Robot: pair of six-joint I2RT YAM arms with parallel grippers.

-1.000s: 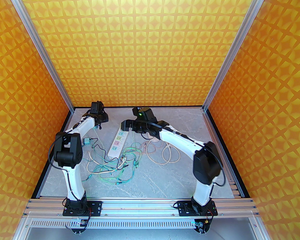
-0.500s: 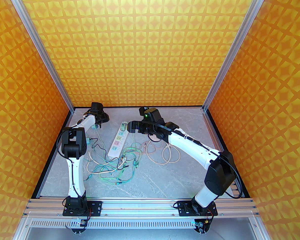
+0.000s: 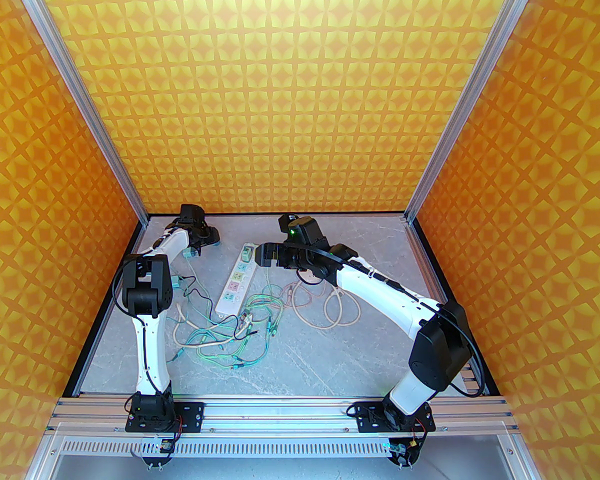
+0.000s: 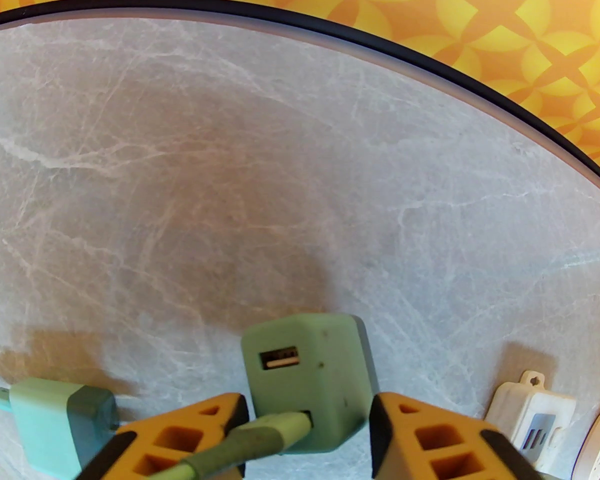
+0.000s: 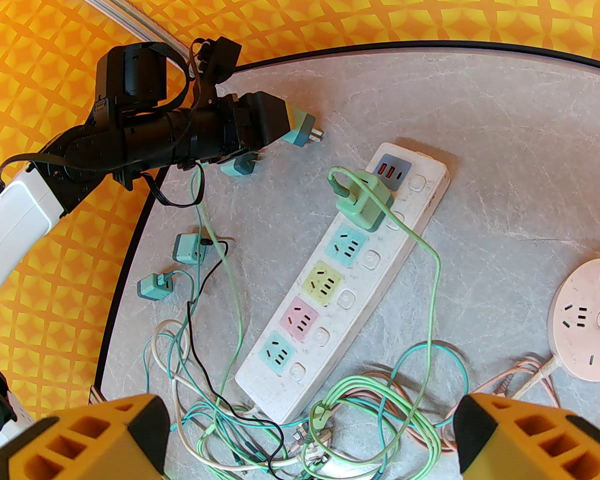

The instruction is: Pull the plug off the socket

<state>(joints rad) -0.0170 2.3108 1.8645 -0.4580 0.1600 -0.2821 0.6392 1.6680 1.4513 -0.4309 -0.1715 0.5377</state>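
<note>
A white power strip [image 3: 234,284] [image 5: 352,278] lies on the grey table, with a light green plug [image 3: 246,254] [image 5: 365,205] seated in its far socket beside the USB ports. A teal plug [image 4: 310,383] [image 5: 300,129] is off the strip at the far left, prongs bare and pointing right. My left gripper [image 4: 307,418] [image 3: 211,240] is open, its orange fingers flanking that plug closely, and the plug's green cable runs past the left finger. My right gripper [image 5: 310,438] [image 3: 262,257] hovers wide open just right of the strip's far end, holding nothing.
Another teal plug [image 4: 55,428] [image 5: 237,165] lies under the left wrist, and two more [image 5: 187,248] [image 5: 155,285] near the left edge. Tangled cables [image 3: 230,333] spread in front of the strip. A round pink socket [image 5: 587,318] sits to the right.
The left gripper's jaws have parted around the teal plug, and that arm shifted slightly toward the far left. The right arm drew back rightward a second ago, then stayed still.
</note>
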